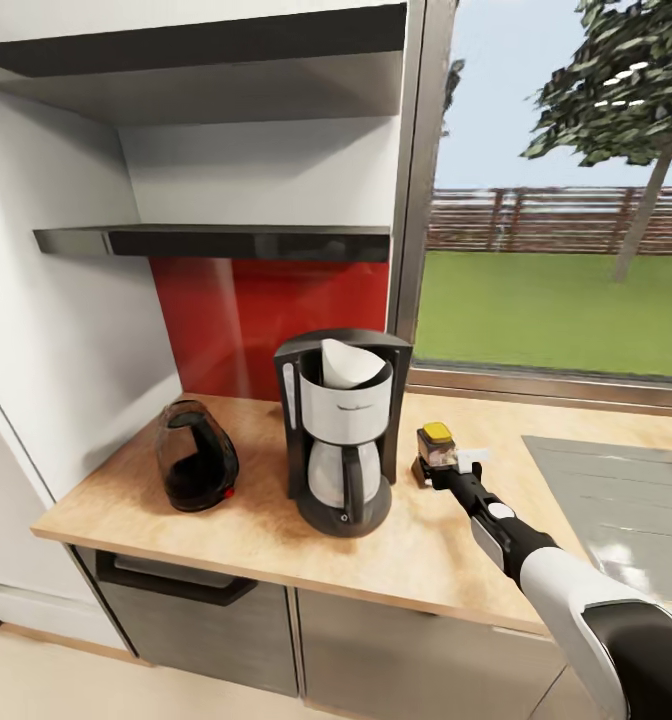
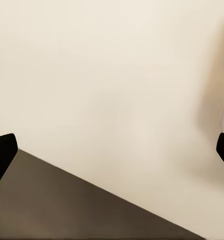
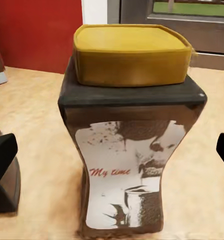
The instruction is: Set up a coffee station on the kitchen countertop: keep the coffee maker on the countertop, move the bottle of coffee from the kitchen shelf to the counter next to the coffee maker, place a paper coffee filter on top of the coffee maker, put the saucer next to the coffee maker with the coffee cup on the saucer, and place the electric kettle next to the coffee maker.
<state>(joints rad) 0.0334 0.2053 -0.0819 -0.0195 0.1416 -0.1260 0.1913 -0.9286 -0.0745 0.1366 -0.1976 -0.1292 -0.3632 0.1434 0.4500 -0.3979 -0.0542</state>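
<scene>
The black and silver coffee maker [image 1: 343, 440] stands on the wooden countertop [image 1: 246, 520], with a white paper filter [image 1: 348, 364] sitting in its top. Left of it stands the dark electric kettle [image 1: 194, 455]. Right of it the bottle of coffee [image 1: 435, 447], dark with a yellow lid, stands upright on the counter. My right gripper [image 1: 444, 470] is open just in front of the bottle. In the right wrist view the bottle [image 3: 132, 130] stands between the wide-apart fingertips [image 3: 3, 155] without touching them. My left gripper [image 2: 112, 155] is open, facing a cream and dark surface.
A dark wall shelf [image 1: 216, 241] hangs above the red backsplash [image 1: 246, 310]. A grey sink drainboard [image 1: 616, 500] lies at the counter's right. A white cabinet side [image 1: 46, 330] borders the left, and a window [image 1: 566, 250] lies behind. Drawers [image 1: 186, 590] sit below the counter.
</scene>
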